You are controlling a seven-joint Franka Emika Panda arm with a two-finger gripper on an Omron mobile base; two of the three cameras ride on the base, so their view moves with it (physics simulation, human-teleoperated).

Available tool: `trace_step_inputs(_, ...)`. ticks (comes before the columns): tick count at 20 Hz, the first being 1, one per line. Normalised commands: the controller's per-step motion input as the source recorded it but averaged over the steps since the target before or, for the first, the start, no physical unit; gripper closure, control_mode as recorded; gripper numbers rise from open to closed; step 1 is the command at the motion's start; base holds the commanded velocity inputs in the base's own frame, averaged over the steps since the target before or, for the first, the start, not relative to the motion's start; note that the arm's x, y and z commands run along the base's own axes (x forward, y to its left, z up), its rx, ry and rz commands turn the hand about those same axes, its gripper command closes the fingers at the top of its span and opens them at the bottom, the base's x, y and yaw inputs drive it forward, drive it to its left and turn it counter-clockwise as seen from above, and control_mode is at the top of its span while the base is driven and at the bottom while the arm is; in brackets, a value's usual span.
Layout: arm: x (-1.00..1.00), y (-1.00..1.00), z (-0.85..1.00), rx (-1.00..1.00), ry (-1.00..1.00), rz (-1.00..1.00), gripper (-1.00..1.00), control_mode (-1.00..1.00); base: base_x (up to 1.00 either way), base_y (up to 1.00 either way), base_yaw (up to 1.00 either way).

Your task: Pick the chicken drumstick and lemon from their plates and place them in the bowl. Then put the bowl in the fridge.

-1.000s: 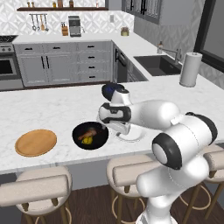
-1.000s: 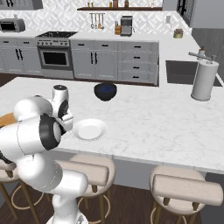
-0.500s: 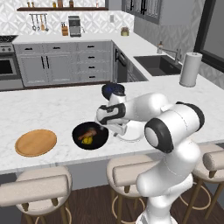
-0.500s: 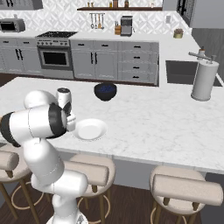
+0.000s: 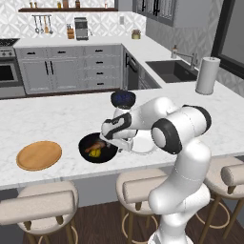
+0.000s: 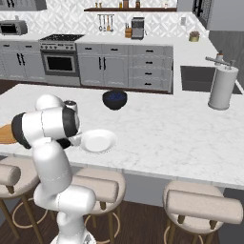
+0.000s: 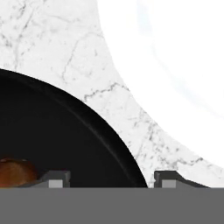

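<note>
- Low over the bench, the hand [image 7: 103,177] straddles the near rim of the bowl [image 7: 57,140], its two fingertips spread, one inside the rim and one outside, not yet closed on it.
- Inside the bowl, the chicken drumstick [image 5: 96,145] and the lemon [image 5: 95,153] lie together, so both picks look done.
- Just beside the bowl sits the white plate [image 5: 143,146]; the wooden plate [image 5: 39,155] lies well apart on the marble bench [image 5: 57,119].
- Judged risk: a one-sided rim grip on a glossy bowl could slip or tip, spilling the food.
- A crooked lift could also knock the white plate.
- No fridge is visible from this spot.
</note>
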Motion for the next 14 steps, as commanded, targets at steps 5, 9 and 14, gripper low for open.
trace_step_inputs(5,0.02,0.18,-0.49,0.00,0.01,0.05,1.00,-1.00,0.00,0.00,0.00)
trace_step_inputs(9,-0.35,0.03,0.13,0.00,0.00,-0.01,1.00,-1.00,0.00,0.00,0.00)
trace_step_inputs(14,-0.61,-0.01,0.62,0.00,-0.02,-0.13,1.00,-1.00,0.00,0.00,0.00)
